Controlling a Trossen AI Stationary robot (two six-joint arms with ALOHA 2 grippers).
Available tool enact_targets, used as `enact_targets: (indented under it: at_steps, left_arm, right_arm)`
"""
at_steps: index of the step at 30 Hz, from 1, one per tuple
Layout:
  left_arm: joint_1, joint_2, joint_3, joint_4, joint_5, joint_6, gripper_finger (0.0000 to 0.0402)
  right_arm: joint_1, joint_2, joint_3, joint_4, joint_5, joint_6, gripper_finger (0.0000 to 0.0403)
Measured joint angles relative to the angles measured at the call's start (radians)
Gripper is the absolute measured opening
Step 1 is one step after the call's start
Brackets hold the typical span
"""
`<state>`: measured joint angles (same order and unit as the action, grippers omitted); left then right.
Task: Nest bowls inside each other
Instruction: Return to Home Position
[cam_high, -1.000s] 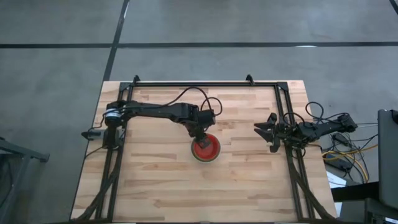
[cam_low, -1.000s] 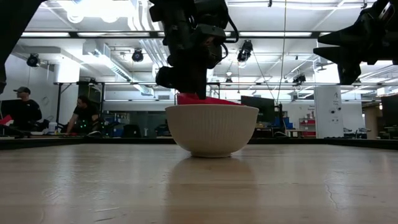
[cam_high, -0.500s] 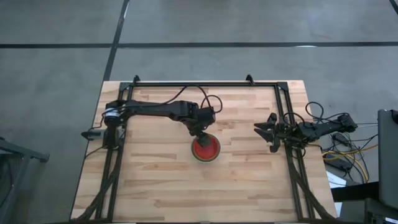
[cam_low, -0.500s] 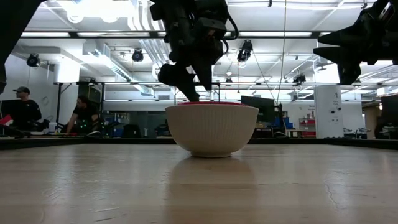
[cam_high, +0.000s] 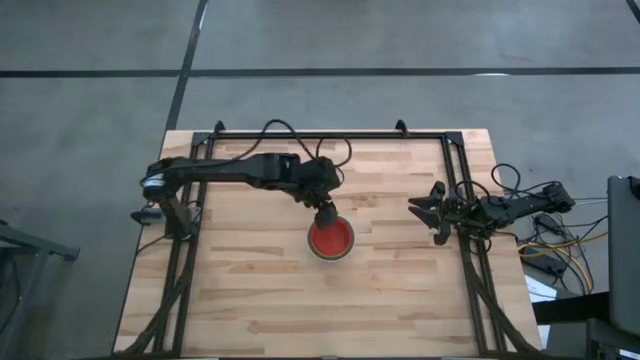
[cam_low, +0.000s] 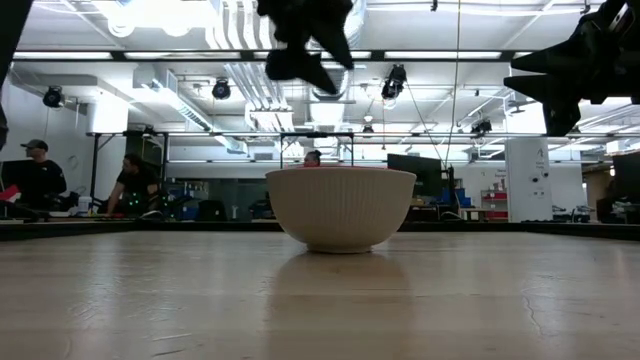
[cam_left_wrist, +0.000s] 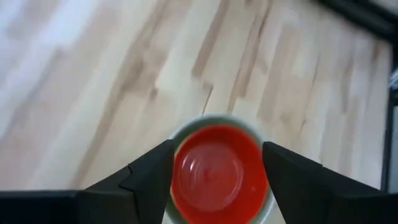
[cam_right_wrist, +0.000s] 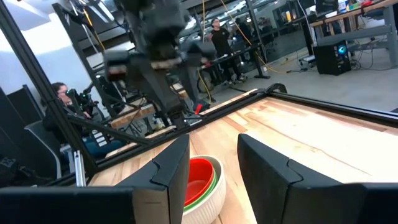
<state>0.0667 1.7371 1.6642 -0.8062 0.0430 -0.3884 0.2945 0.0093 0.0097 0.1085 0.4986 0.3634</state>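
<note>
One camera hangs high overhead and looks straight down on the whole table (cam_high: 250, 300). Another sits at tabletop height, close to the stack of bowls (cam_low: 340, 207), facing level across the wood into the room (cam_low: 150, 140) behind. My left wrist camera looks down past my left gripper (cam_left_wrist: 217, 149) from just above the stack. My right wrist camera looks past my right gripper (cam_right_wrist: 213, 142) across the table from farther off. All four share that stack.

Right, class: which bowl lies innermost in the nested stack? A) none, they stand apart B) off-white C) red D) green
C: the red bowl lies inside a green bowl and the off-white bowl, under the open left gripper; the right gripper waits at the table's right edge.
</note>
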Motion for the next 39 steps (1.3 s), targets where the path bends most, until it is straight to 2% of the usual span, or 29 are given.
enact_targets:
  at_steps: [11,18,21,28,39]
  left_arm:
    - [-0.065,-0.125,-0.004,0.126,-0.024,0.127,0.0248]
    - [-0.109,-0.203,-0.092,0.234,-0.027,0.182,0.0248]
    - [-0.118,-0.254,-0.166,0.32,-0.028,0.187,0.0248]
    - [-0.122,-0.429,-0.432,0.528,-0.027,0.187,0.0248]
    - [-0.122,-0.748,-0.726,0.58,-0.027,0.188,0.0248]
  right_arm:
    - [0.0,0.001,0.0,0.0,0.0,0.0,0.0132]
    - [0.0,0.001,0.0,0.0,0.0,0.0,0.0132]
    - [0.0,0.001,0.0,0.0,0.0,0.0,0.0132]
    - [0.0,0.0,0.0,0.0,0.0,0.0,0.0132]
    - [0.0,0.005,0.0,0.0,0.0,0.0,0.0132]
